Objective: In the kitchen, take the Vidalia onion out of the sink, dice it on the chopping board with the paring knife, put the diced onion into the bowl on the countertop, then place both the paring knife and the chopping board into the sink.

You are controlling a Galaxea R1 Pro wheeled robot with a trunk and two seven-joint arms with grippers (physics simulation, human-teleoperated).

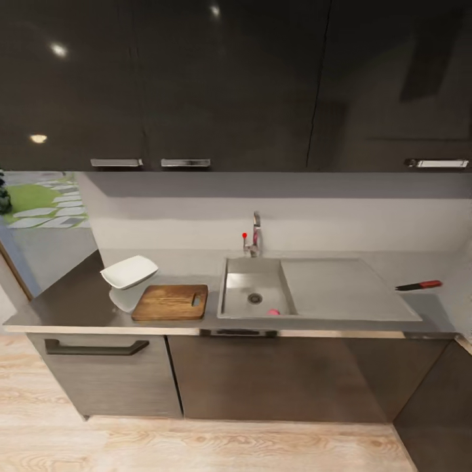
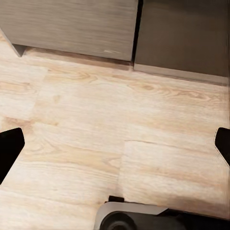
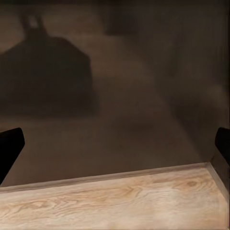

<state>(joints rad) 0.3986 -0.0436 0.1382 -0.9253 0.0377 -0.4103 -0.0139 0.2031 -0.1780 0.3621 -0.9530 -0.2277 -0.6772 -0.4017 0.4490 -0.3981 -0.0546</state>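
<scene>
The robot stands back from the counter, and nothing of the task is done yet; the step in hand, as I judge it, is closing in on the sink (image 1: 341, 288) to fetch the Vidalia onion (image 1: 273, 312), a small pinkish ball against the basin's near wall, just beside the drain; the chopping board (image 1: 170, 302) lies on the countertop (image 1: 65, 305) just left of the basin, with the white square bowl (image 1: 129, 271) touching or overlapping its far left corner; the paring knife (image 1: 419, 285) rests well apart on the right, past the drainboard

The left gripper (image 2: 115, 146) hangs low over the wooden floor (image 2: 96, 139), fingers spread wide at the picture's edges and holding nothing; the right gripper (image 3: 115, 146) is likewise spread and empty, facing a dark cabinet front

To do this well, roll up square to the basin, raise an arm clear of the counter edge, then come down from above, since the near wall would likely block a forward reach; the round onion may roll, so close slowly
</scene>
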